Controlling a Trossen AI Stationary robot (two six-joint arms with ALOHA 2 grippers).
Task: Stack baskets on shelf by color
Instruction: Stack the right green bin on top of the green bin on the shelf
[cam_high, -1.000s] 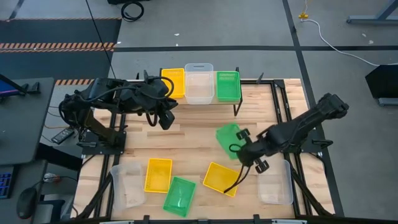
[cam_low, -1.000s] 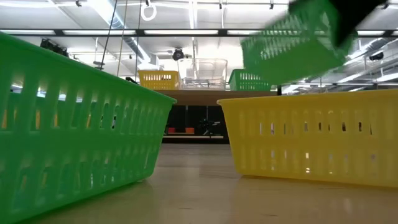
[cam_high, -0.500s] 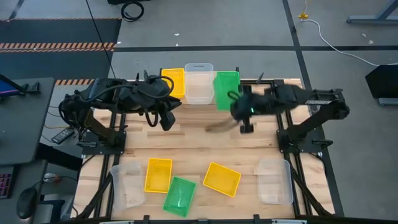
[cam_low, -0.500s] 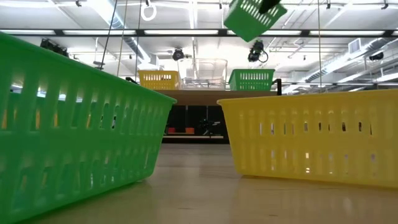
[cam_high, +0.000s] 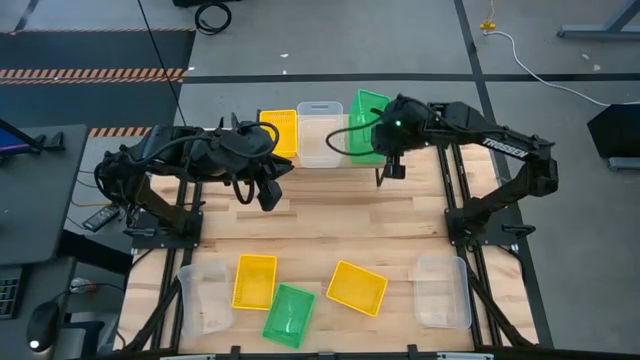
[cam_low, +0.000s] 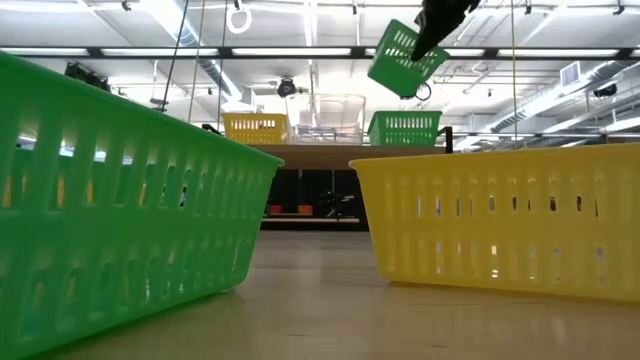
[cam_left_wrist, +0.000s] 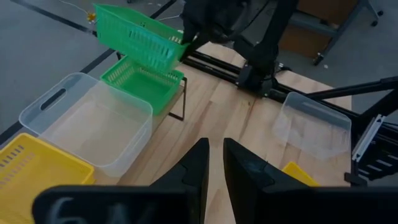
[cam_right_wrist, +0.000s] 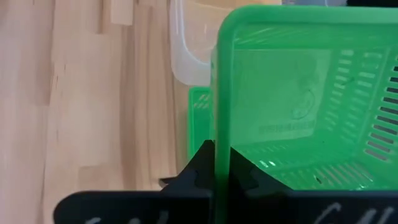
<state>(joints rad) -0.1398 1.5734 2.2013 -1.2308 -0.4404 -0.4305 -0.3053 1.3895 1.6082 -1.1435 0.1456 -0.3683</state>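
Note:
The shelf (cam_high: 400, 160) stands along the table's far edge and carries a yellow basket (cam_high: 281, 130), a clear basket (cam_high: 320, 135) and a green basket (cam_left_wrist: 143, 82) side by side on their bottoms. My right gripper (cam_right_wrist: 222, 163) is shut on a second green basket (cam_high: 366, 112), which it holds in the air over the shelf's green one (cam_low: 405, 128). The held basket (cam_low: 404, 60) is tilted. My left gripper (cam_left_wrist: 214, 163) is slightly open and hovers over the table in front of the shelf's left part, touching nothing. My right gripper pinches the rim of one wall (cam_right_wrist: 222, 134) of the green basket, at the end nearest the arm, with one finger inside the basket and one outside. The fingers come from above. The basket (cam_left_wrist: 140, 36) is lifted clear and hangs tilted over the shelf's green basket.
Along the table's near side lie a clear basket (cam_high: 205, 295), a yellow one (cam_high: 254, 280), a green one (cam_high: 289, 315), another yellow one (cam_high: 357, 287) and a clear one (cam_high: 443, 292). Bare wood lies between them and the shelf. Black frame rails run along both table sides.
My right gripper has carried the green basket from low over the table's right middle, up and toward the far edge, to above the shelf's green basket. The basket has stayed lifted clear and has turned about on the way.

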